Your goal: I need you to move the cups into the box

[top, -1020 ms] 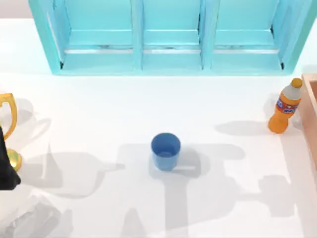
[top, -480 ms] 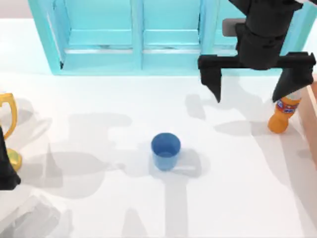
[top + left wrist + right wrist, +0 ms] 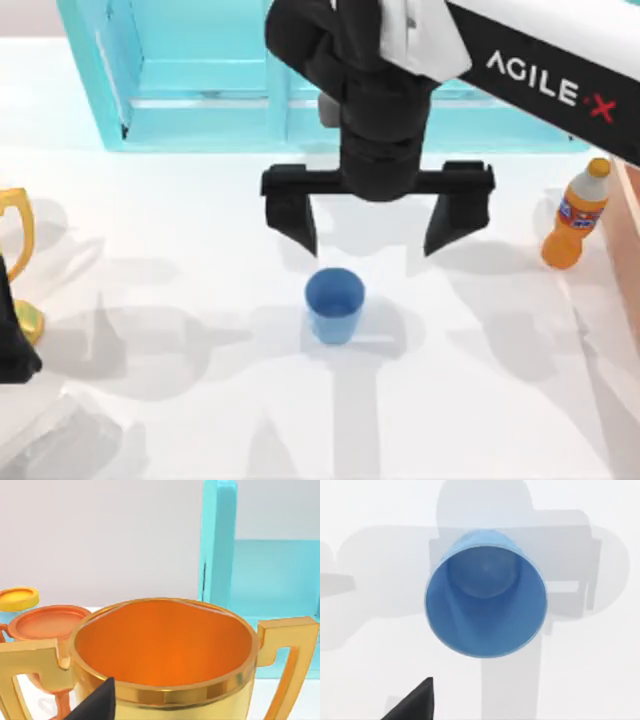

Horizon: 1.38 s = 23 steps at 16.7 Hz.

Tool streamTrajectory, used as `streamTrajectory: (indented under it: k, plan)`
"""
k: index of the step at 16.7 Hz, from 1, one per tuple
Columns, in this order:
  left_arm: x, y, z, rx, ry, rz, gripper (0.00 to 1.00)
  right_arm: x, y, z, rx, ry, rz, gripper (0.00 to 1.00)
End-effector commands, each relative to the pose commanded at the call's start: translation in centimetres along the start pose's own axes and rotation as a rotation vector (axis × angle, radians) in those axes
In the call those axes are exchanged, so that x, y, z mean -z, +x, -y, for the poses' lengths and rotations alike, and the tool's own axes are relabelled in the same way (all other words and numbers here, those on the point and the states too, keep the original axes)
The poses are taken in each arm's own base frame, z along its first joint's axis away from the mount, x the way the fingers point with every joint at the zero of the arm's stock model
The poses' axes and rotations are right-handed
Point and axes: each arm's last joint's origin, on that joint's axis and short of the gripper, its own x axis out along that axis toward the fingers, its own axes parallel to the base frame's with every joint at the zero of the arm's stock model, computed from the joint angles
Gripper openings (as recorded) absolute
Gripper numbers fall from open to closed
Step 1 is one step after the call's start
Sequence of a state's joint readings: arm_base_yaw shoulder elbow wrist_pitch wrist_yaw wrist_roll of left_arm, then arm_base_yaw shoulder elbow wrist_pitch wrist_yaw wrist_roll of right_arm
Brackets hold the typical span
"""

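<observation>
A plain blue cup stands upright on the white table near the middle. My right gripper hangs open just behind it, toward the cabinet, its two black fingers spread much wider than the cup. The right wrist view looks down into the blue cup, with one dark fingertip at the picture's edge. A strip of the tan box shows at the table's right edge. My left arm is parked at the far left beside the trophy.
A turquoise cabinet spans the back of the table. An orange bottle stands right beside the box. The gold handled trophy sits at the left edge, and the left wrist view looks into the trophy.
My right arm has swept in from the back right, leftward and forward, and its open gripper now hangs just behind the blue cup. The cup and left arm have not moved.
</observation>
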State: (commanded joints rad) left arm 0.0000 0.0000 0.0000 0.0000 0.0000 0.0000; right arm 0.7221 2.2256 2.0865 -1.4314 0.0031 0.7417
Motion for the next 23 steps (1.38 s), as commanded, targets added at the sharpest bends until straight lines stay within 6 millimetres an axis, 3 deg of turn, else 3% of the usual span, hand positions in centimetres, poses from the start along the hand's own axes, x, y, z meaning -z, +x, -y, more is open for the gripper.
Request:
streamTrajectory:
  k: [4, 6, 14, 19, 23]
  plan:
    - [0.0, 0.0, 0.0, 0.0, 0.0, 0.0, 1.0, 0.0, 0.0, 0.1, 0.001, 0.002, -0.002, 1.0]
    - [0.0, 0.0, 0.0, 0.0, 0.0, 0.0, 1.0, -0.1, 1.1, 0.1, 0.002, 0.0, -0.003, 1.0]
    - [0.0, 0.0, 0.0, 0.0, 0.0, 0.0, 1.0, -0.1, 9.6, 0.0, -0.001, 0.0, 0.001, 1.0]
    - [0.0, 0.0, 0.0, 0.0, 0.0, 0.0, 1.0, 0.0, 10.0, 0.0, 0.0, 0.0, 0.0, 1.0]
    - [0.0, 0.0, 0.0, 0.0, 0.0, 0.0, 1.0, 0.0, 10.0, 0.0, 0.0, 0.0, 0.0, 0.7]
